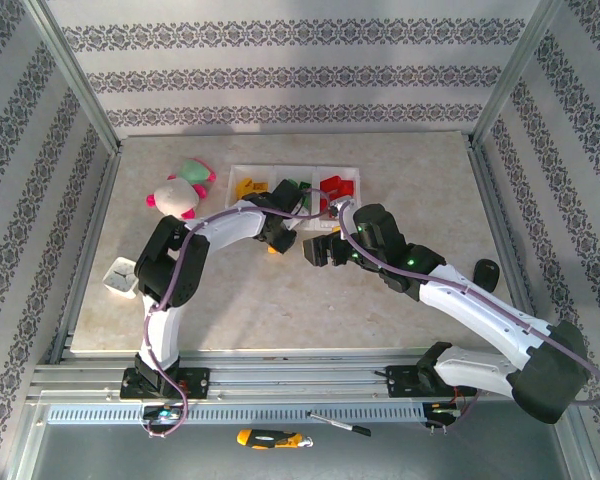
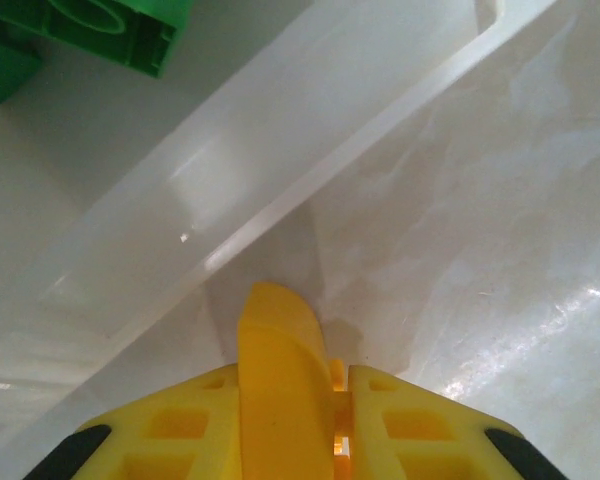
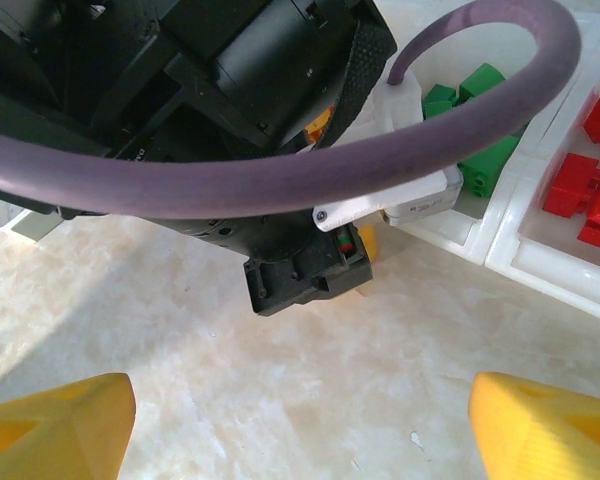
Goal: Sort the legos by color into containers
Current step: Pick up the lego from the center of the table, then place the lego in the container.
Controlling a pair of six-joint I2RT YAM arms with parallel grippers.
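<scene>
My left gripper (image 2: 325, 385) is shut on a yellow lego (image 2: 280, 360) just above the table, right in front of the containers' translucent wall (image 2: 280, 170). A green lego (image 2: 100, 30) lies inside that bin. From above, the left gripper (image 1: 277, 240) hangs at the near side of the containers (image 1: 352, 172), which hold yellow (image 1: 246, 187), green (image 1: 288, 188) and red legos (image 1: 332, 184). My right gripper (image 1: 315, 250) stands open beside it, with nothing between its fingers. In the right wrist view, the right gripper (image 3: 305, 430) faces the left wrist, with green legos (image 3: 480, 150) and red legos (image 3: 580, 190) beyond.
A pink-white-green plush toy (image 1: 180, 190) lies left of the bins. A small white square tray (image 1: 120, 275) sits near the table's left edge. The two arms are close together in front of the bins. A screwdriver (image 1: 270, 438) lies below the rail.
</scene>
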